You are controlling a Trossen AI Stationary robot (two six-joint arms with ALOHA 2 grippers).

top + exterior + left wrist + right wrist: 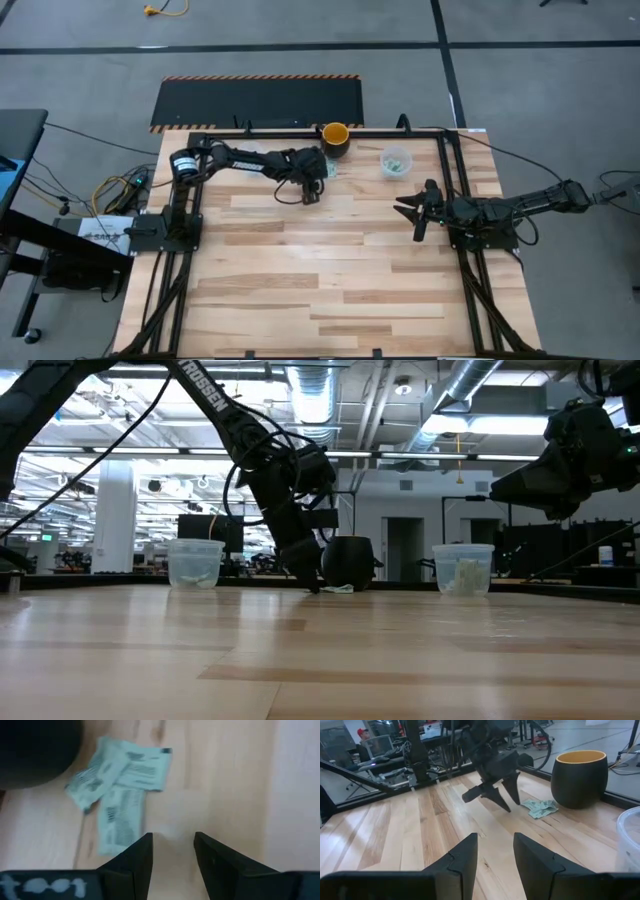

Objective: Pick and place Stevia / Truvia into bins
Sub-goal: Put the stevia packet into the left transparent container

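Left gripper [314, 190]: I see it low over the light wooden tabletop [330, 270] near the far edge — fingers parted with bare wood in the gap, holding nothing.
Sachets: a small cluster of light green and white paper Stevia sachets [120, 785] lies flat on the wood just beside the left gripper's fingertips [142, 847], overlapping one another, next to the cup with the dark outside.
Dark cup: round, yellow-orange inside, dark outside [335, 136], upright at the far edge.
Clear bin, right: translucent plastic cup with round rim [395, 161], near the far edge, right of the dark cup — pale sachets show inside it.
Clear bin, left: a second translucent cup [195, 563] shows in the low view; contents I cannot tell.
Right gripper [415, 212]: raised near the right edge, fingers apart, empty.
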